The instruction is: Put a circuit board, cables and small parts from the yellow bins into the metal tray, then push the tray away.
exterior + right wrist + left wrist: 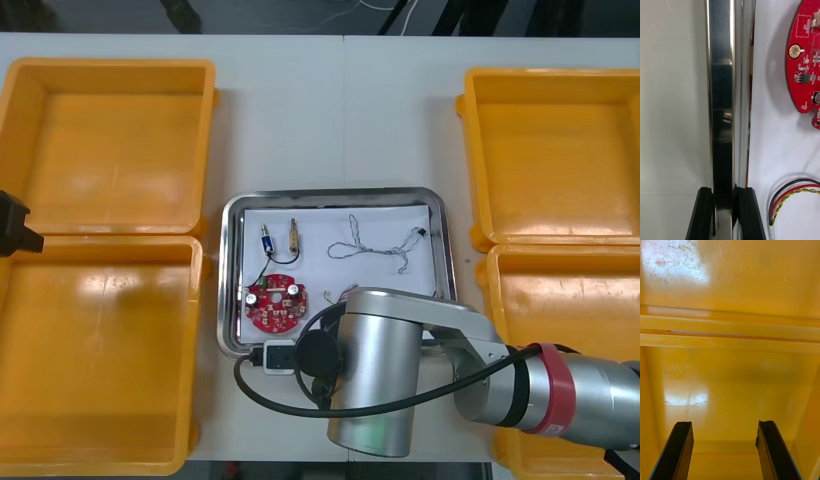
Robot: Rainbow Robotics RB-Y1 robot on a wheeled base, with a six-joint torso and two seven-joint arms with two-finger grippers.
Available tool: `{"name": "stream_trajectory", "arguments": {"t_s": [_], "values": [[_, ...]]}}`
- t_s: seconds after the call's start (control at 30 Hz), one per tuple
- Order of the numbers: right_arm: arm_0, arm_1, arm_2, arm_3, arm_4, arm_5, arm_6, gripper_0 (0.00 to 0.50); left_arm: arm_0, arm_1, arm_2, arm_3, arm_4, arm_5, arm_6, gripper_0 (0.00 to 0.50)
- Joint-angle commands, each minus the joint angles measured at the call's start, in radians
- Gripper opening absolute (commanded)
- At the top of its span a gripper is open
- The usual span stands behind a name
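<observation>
Four glossy yellow bins (110, 130) flank a shiny metal tray (335, 193), white inside. It holds a round red board (277, 304), twisted blue/white cable (380, 243), red/yellow cable (790, 191) and two small metal parts (267, 240). R gripper (724, 195) pinches the tray's near rim, fingers narrow. L gripper (724, 427) hangs over the left bins, fingers wide.

Left gripper (725, 424), jaws apart, above yellow bins (733, 386).
</observation>
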Motion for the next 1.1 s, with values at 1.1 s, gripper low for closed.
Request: {"name": "stream_trajectory", "arguments": {"t_s": [1.1], "values": [[-0.259,-0.054,0.004,0.098,0.040,-0.049,-0.014,0.000,0.020,0.049,0.034,-0.031,0.008,0.006,-0.074,0.500]]}}
